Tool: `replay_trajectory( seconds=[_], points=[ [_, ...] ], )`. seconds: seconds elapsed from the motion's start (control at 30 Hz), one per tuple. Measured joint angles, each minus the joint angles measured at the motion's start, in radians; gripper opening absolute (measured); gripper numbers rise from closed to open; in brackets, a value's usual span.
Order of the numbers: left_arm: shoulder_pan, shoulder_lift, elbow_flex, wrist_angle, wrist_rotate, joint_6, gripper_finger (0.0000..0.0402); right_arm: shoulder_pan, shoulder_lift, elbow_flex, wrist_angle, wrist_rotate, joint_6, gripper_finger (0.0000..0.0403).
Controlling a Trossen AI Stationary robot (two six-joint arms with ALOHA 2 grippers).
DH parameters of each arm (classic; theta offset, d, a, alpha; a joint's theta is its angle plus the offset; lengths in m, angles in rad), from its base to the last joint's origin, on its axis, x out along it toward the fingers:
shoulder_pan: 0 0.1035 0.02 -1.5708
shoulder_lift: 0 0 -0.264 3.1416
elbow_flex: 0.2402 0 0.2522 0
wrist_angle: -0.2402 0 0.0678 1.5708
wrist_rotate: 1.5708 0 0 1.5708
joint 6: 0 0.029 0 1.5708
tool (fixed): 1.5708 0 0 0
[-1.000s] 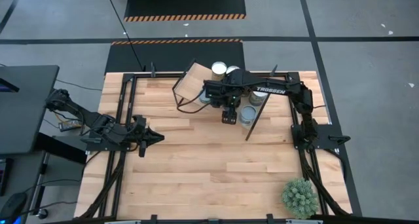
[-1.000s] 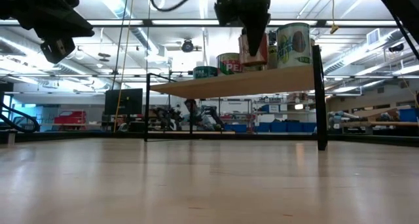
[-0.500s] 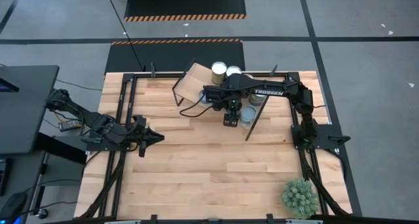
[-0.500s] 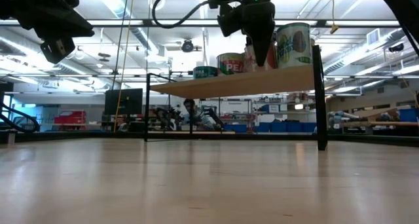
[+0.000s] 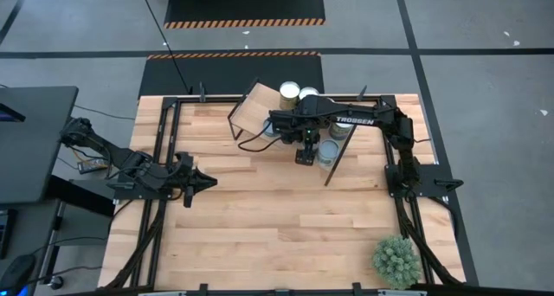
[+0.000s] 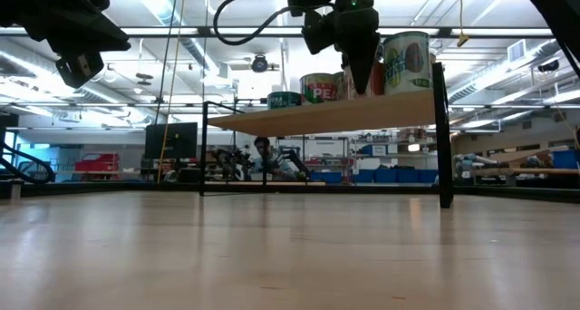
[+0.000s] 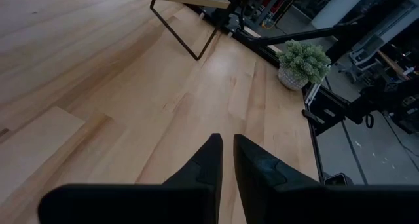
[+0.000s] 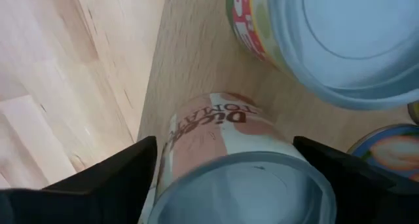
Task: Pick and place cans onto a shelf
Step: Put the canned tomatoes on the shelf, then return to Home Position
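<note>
Right pincer letting go, fingers spreading either side of a tomato can standing on the shelf (near its edge); next, lifting straight clear without nudging it.

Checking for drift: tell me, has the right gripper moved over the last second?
Yes. The right gripper has shifted slightly down and toward the table's near edge.

1. The shelf stands at the counter's far edge.
2. My right tool hangs over its cans.
3. My left tool waits at the counter's left side.
4. The plant sits at the near right corner.
</note>
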Motion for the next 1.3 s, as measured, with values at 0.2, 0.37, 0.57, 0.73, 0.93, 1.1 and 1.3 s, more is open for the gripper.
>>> replay_trajectory(
  seconds=[0.2, 0.37, 0.57, 0.73, 0.93, 1.1, 1.3],
  points=[
    [0.0, 0.0, 0.0, 0.0, 0.0, 0.004, 0.0043, 0.0, 0.0, 0.0, -0.004, 0.0, 0.029, 0.0379],
    [0.0, 0.0, 0.0, 0.0, 0.0, 0.005, 0.0043, 0.003, 0.0, 0.0, -0.004, 0.039, 0.059, 0.0382],
    [0.0, 0.0, 0.0, 0.0, 0.0, 0.003, 0.0043, 0.011, -0.01, 0.001, -0.004, 0.057, 0.058, 0.0383],
    [0.0, 0.0, 0.0, 0.0, 0.0, 0.001, 0.0043, 0.013, -0.029, 0.002, -0.004, 0.055, 0.081, 0.0383],
    [0.0, 0.0, 0.0, 0.0, -0.001, 0.0, 0.0043, 0.02, -0.069, 0.002, -0.004, 0.077, 0.11, 0.0383],
    [0.0, 0.0, 0.0, 0.0, -0.001, 0.0, 0.0043, 0.034, -0.107, 0.002, -0.001, 0.109, 0.115, 0.0383],
    [0.0, 0.0, 0.0, 0.0, -0.001, 0.0, 0.0043, 0.053, -0.151, 0.002, 0.063, 0.114, 0.175, 0.0383]
  ],
)
